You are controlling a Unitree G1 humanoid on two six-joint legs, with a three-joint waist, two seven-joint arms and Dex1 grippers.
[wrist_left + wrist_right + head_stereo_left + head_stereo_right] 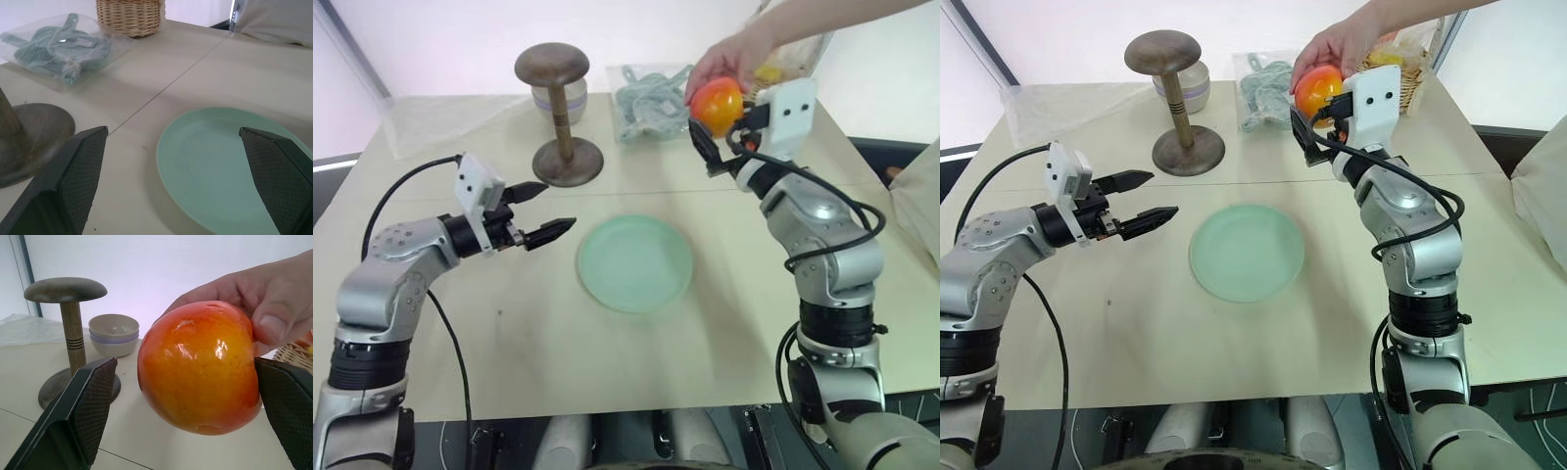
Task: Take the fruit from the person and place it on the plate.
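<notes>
The main risk is a fumbled handover: the right gripper [724, 132] stands wide with the fruit [198, 367] between its fingers, one finger apparently a little off the skin, so if the person's hand [729, 59] lets go early, the fruit likely drops beyond the plate [634, 262]. Closing could also pinch the thumb. The fruit is round, glossy, red-orange with yellow patches, held above and beyond the plate. The left gripper [540, 211] hovers wide and empty beside the plate.
</notes>
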